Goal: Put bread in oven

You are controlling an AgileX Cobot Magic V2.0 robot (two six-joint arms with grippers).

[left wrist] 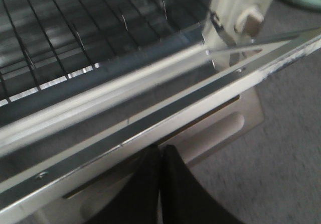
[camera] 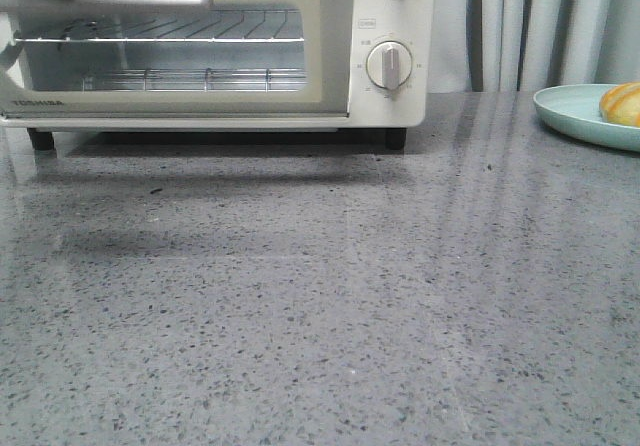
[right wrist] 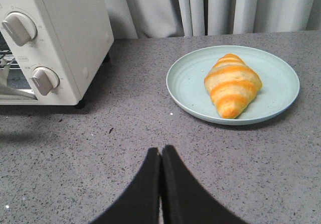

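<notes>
Bread (right wrist: 232, 85) on plate (right wrist: 186, 81), beside oven (right wrist: 60, 38)

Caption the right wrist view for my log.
Shut right hand faces striped golden croissant roll on pale teal plate, cream-white toaster oven beside.

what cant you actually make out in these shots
- Bread: in the front view the right edge cuts off most of it and of its teal plate; the right wrist view shows it whole.
- Oven: its top is cut off by the front view's upper edge.
- Oven door: motion-blurred in the left wrist view, so its exact angle is unclear.
- Knob markings: too small to read.
- Left gripper: only a dark blur in the front view.
</notes>
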